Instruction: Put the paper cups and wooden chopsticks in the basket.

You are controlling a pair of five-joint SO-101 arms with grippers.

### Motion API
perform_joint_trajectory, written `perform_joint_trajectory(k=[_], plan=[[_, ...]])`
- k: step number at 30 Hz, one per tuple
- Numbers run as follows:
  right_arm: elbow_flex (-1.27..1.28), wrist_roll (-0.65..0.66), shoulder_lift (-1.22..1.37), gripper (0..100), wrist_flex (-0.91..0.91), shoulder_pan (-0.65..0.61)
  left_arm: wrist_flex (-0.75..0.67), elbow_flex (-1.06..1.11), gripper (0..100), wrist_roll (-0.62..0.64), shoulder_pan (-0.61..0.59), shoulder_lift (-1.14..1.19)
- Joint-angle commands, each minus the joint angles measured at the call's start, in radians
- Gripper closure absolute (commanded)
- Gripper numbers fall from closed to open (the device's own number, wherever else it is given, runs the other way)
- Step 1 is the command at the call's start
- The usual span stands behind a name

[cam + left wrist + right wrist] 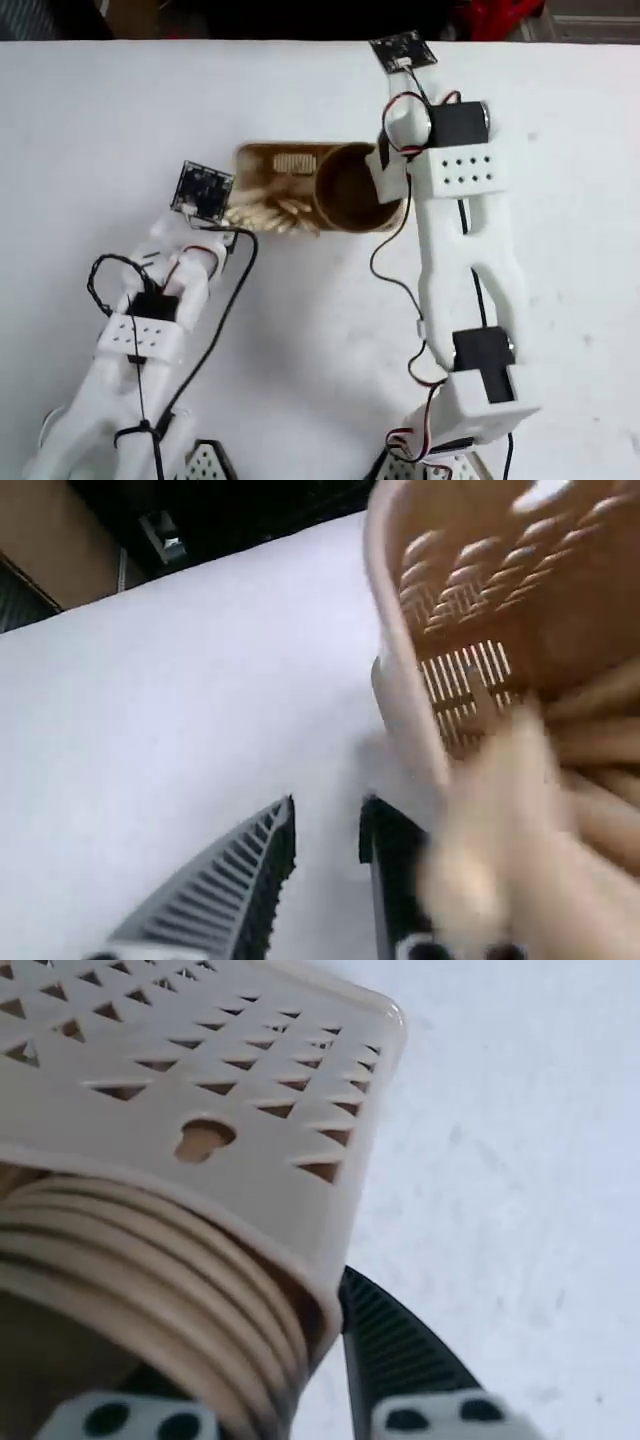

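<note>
The tan basket (262, 160) lies mid-table with a stack of brown paper cups (352, 192) at its right end and wooden chopsticks (268, 214) at its near left side. My right gripper (388, 176) is at the cups' right edge. In the right wrist view the stacked cup rims (130, 1260) sit between its jaws; one black finger (390, 1350) presses from outside, by the basket's perforated wall (200, 1070). My left gripper (328, 815) is open over bare table just left of the basket (480, 600), with blurred chopsticks (520, 810) beside its black finger.
White tabletop (100, 110) spreads all around the basket. Both arms' cables hang in loops over the near half, one (235, 290) by the left arm and one (400, 290) by the right. The table's far edge meets a dark background.
</note>
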Motion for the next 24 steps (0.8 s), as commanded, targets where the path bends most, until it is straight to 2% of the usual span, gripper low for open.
perform_joint_trajectory(k=[1,7,11,17,24], plan=[[0.031,-0.012,-0.093,98.5,0.007,-0.048,-0.023,-0.034,88,-0.006,0.005,-0.028],[0.181,-0.052,-0.182,98.5,0.008,-0.136,0.009,-0.098,88,0.0,0.022,-0.028],[0.233,-0.049,-0.246,98.5,0.01,-0.128,0.089,-0.16,88,-0.002,0.079,-0.027],[0.189,-0.048,-0.28,97.4,0.007,-0.074,0.104,-0.226,88,-0.006,0.165,-0.027],[0.178,0.041,-0.226,81.0,0.005,-0.004,0.114,-0.318,88,-0.008,0.234,-0.022]])
